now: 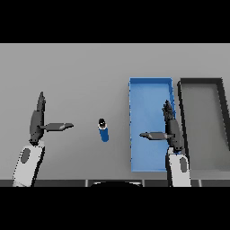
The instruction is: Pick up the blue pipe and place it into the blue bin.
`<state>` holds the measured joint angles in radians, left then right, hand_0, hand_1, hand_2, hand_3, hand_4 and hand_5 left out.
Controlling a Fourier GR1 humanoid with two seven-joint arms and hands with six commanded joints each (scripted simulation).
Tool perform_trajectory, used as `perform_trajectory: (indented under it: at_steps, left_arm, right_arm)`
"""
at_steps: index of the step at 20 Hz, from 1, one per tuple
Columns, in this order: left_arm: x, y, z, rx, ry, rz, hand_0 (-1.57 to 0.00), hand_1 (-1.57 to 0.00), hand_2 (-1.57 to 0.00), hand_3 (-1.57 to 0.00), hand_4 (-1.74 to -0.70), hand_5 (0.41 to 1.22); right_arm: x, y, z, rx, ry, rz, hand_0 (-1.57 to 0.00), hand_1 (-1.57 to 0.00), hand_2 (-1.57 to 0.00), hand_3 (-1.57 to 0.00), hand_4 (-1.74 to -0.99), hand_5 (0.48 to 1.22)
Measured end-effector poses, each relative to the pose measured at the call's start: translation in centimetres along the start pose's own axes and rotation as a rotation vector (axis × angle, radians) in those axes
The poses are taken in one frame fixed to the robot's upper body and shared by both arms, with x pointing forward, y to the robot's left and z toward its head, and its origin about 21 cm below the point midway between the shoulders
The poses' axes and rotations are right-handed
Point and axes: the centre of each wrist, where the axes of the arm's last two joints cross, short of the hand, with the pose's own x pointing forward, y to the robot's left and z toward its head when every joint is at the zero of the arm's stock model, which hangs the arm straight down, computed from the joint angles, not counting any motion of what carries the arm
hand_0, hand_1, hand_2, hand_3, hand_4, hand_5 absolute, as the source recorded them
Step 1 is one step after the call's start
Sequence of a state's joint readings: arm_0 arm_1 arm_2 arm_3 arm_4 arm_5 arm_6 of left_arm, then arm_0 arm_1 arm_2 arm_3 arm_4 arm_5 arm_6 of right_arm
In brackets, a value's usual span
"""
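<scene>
The blue pipe is a short blue cylinder with a dark open end, lying on the grey table in the middle of the head view. To its right lies the blue bin, a long shallow tray with nothing in it. My right hand hovers over the bin's right side, fingers straight and thumb pointing left, holding nothing. My left hand is at the left of the table, well apart from the pipe, open with its thumb pointing toward the pipe.
A dark grey bin sits just right of the blue bin, at the table's right side. Bare grey table stretches behind and around the pipe.
</scene>
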<state>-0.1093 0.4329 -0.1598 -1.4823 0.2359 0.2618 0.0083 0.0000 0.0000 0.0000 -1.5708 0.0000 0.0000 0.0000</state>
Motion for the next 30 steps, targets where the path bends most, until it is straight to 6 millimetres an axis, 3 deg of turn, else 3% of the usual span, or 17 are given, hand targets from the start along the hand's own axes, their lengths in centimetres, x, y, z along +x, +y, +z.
perform_trajectory:
  at_steps: [6,9,15,17,20,25,30]
  left_arm:
    - [0.2,-1.0,-0.7,-0.005,-0.007,0.002,0.00,0.00,0.00,0.00,-0.97,0.593]
    - [-1.0,2.0,0.4,-0.230,-0.066,-0.141,0.00,0.00,0.00,0.00,-0.96,0.590]
    - [-0.6,3.0,0.2,-0.353,-0.091,-0.143,0.00,0.00,0.00,0.00,-0.98,0.584]
    - [-0.3,2.9,1.2,-0.441,-0.098,-0.151,0.00,0.00,0.00,0.00,-1.01,0.561]
    - [-0.1,1.9,2.7,-0.570,-0.086,-0.167,0.00,0.00,0.00,0.00,-1.07,0.522]
    - [-0.4,-2.9,4.3,-0.734,-0.028,-0.178,0.00,0.00,0.00,0.00,-1.14,0.464]
    - [-0.5,-6.2,4.7,-0.796,-0.028,-0.159,0.00,0.00,0.00,0.00,-1.15,0.452]
  right_arm:
    - [0.3,-1.0,-0.8,-0.007,0.007,0.005,0.00,0.00,0.00,0.00,-1.205,0.629]
    - [0.9,-3.2,1.1,0.071,-0.135,0.266,0.00,0.00,0.00,0.00,-1.197,0.626]
    - [1.5,-2.8,1.6,0.096,-0.126,0.310,0.00,0.00,0.00,0.00,-1.192,0.621]
    - [1.7,-3.5,1.6,0.091,-0.127,0.330,0.00,0.00,0.00,0.00,-1.180,0.617]
    - [1.4,-3.1,1.3,0.114,-0.122,0.320,0.00,0.00,0.00,0.00,-1.174,0.616]
    - [1.7,-3.1,1.7,0.109,-0.119,0.322,0.00,0.00,0.00,0.00,-1.189,0.619]
    - [1.5,-2.7,1.8,0.117,-0.123,0.300,0.00,0.00,0.00,0.00,-1.218,0.627]
